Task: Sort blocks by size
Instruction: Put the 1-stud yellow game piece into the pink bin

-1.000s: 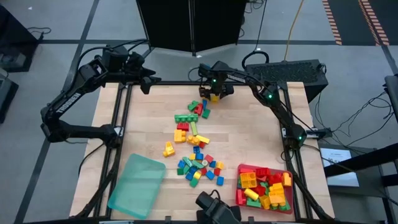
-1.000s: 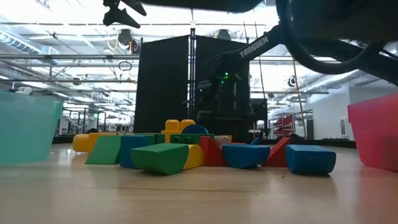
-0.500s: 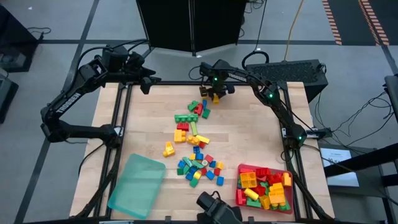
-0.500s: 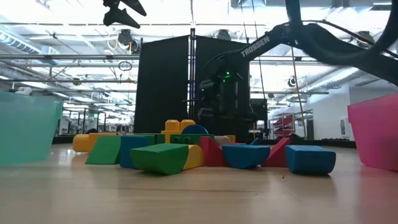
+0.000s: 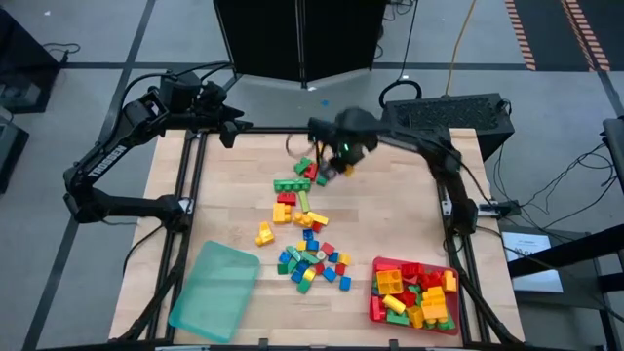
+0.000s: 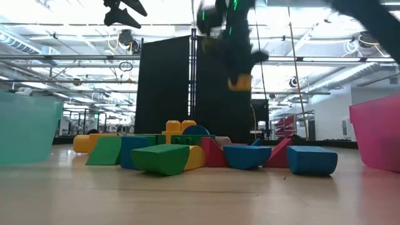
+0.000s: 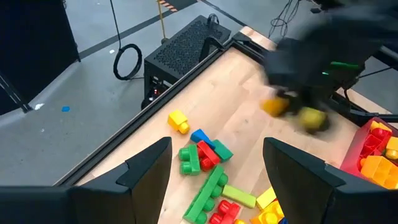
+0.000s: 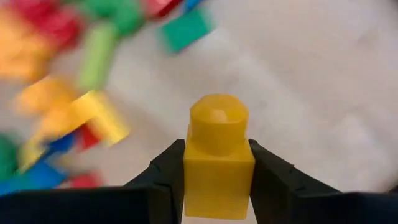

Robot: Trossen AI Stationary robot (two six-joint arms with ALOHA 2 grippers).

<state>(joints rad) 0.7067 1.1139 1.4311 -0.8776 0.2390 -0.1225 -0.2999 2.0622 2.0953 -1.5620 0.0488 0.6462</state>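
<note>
My right gripper (image 5: 343, 156) is in the air over the far middle of the table, shut on a small yellow one-stud brick (image 8: 217, 163). The brick also shows in the low view (image 6: 240, 81), high above the table. Many red, yellow, green and blue blocks (image 5: 307, 224) lie loose on the table's middle. One small yellow brick (image 7: 178, 120) lies apart near the far edge. My left gripper (image 5: 232, 132) hangs open and empty over the far left corner; its fingers frame the left wrist view (image 7: 217, 180). My right gripper pinches the yellow brick's two opposite side walls (image 8: 189, 168) between its two fingers. The brick's stud (image 8: 218, 115) points forward past the fingertips. The brick hangs lifted clear of the table (image 6: 240, 81), below the gripper.
A red tray (image 5: 378, 310) at the near right holds several larger yellow, red and green bricks. A translucent teal tray (image 5: 214, 290) lies at the near left. Bare wood shows along the table's left side and far right.
My right gripper has risen from the table near the far edge, carrying the yellow brick up clear of the wood, and has come a little toward the near edge. It moves fast enough to blur. The loose blocks have stayed put.
</note>
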